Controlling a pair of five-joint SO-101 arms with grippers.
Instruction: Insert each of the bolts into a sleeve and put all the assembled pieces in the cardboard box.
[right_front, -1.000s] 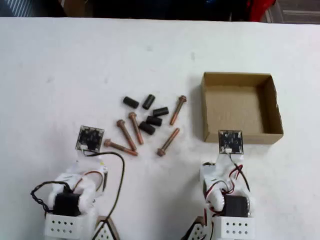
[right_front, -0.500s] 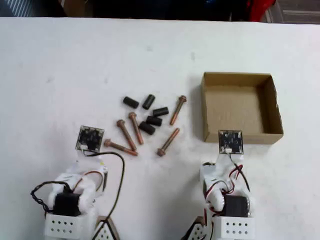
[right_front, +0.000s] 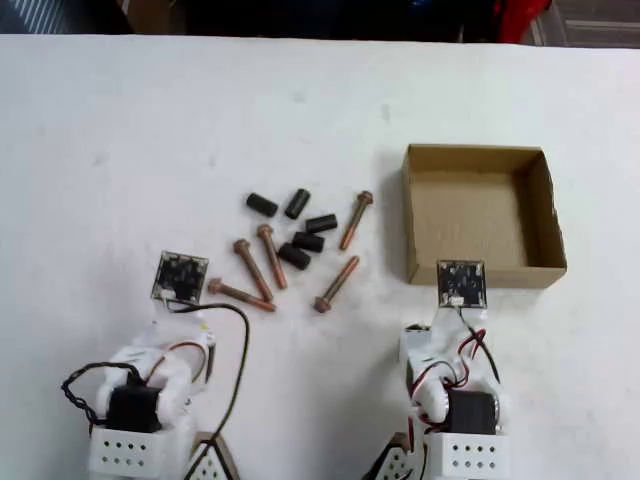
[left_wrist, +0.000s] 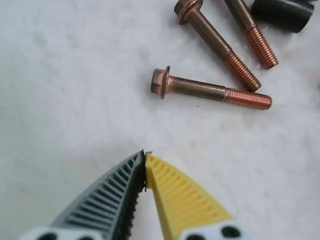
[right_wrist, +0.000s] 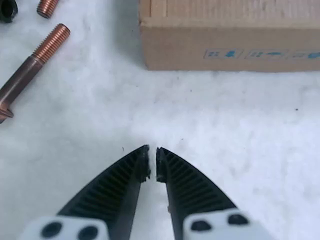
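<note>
Left claw (left_wrist: 145, 156) tips together, bolt (left_wrist: 210, 90) near ahead; right claw (right_wrist: 152, 162) together, cardboard box (right_wrist: 230, 47) beyond.

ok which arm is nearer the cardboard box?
Right. The right arm sits directly in front of the cardboard box's near wall; the left arm is off to the side, by the bolts.
</note>
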